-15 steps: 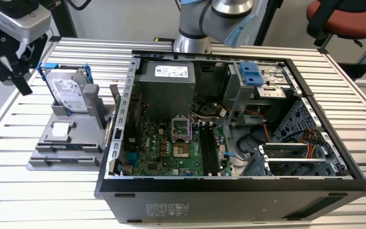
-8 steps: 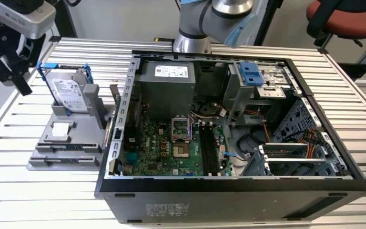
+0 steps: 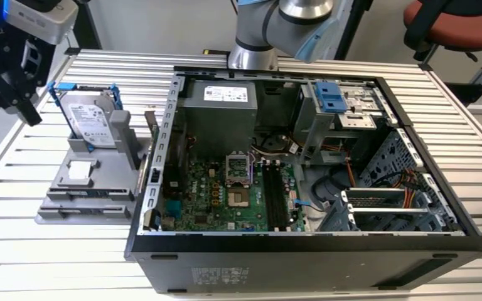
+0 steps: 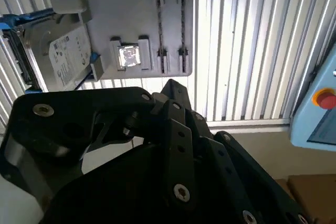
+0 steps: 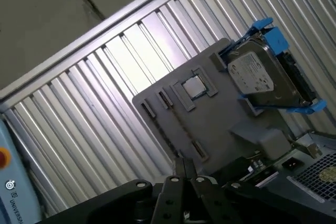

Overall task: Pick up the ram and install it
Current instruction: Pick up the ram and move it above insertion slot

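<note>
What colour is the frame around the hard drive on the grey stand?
The frame is blue, clearest in the first wrist view.

A white label (image 3: 83, 116) crowded with fine print, too small to read, covers the hard drive (image 3: 93, 132) standing near the tabletop's (image 3: 57, 263) edge on the exterior view's left. Another white label (image 3: 226, 94) sits on the power supply (image 3: 220, 122) inside the computer case (image 3: 308, 254), and a grey sticker (image 3: 220, 276) on the case's outer wall. In the first wrist view, white lettering (image 5: 17, 206) and a small round sign (image 5: 9, 184) mark the blue pendant (image 5: 21, 171).
</note>
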Robot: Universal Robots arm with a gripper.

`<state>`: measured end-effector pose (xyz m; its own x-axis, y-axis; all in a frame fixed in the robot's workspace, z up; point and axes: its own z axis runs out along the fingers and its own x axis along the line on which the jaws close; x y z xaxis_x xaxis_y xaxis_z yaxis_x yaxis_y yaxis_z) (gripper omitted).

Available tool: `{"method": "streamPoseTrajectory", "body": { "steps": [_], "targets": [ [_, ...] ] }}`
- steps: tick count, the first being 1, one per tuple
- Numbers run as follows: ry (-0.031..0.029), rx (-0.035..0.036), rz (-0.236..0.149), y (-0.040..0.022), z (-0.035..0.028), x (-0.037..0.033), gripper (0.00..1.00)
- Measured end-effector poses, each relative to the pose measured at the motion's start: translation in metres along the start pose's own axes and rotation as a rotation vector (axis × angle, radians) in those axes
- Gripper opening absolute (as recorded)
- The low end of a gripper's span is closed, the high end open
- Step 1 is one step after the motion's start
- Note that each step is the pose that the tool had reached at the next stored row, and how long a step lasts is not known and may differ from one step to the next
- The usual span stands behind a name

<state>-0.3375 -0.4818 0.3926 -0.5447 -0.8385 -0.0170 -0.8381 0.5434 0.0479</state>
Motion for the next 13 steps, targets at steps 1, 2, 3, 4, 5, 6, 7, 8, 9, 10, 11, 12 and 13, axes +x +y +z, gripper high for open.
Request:
{"method": "streamPoseTrajectory", "body": {
  "steps": [1,2,3,4,5,6,7,8,9,10,11,12,13],
  "targets": [
    [0.0009,-0.0003,-0.019,0.0,0.0,0.0,0.0],
    [0.0018,-0.0006,-0.036,0.0,0.0,0.0,0.0],
    [0.0028,-0.001,-0.056,0.0,-0.0001,0.0,0.0],
    [0.0036,-0.0013,-0.073,0.0,0.0,0.0,0.0],
    [0.0044,-0.0016,-0.091,0.0,0.0,0.0,0.0],
    [0.0053,-0.0019,-0.109,0.0,0.0,0.0,0.0],
    [0.0061,-0.0022,-0.128,0.0,0.0,0.0,0.0],
    [0.007,-0.0026,-0.146,0.0,0.0,0.0,0.0],
    [0.0079,-0.0028,-0.164,0.0,0.0,0.0,0.0],
    [0.0087,-0.0031,-0.182,0.0,0.0,0.0,0.0],
    [0.0096,-0.0034,-0.2,0.0,0.0,0.0,0.0],
    [0.0104,-0.0037,-0.218,0.0,0.0,0.0,0.0],
    [0.0114,-0.004,-0.237,0.0,0.0,0.0,0.0]
  ]
}}
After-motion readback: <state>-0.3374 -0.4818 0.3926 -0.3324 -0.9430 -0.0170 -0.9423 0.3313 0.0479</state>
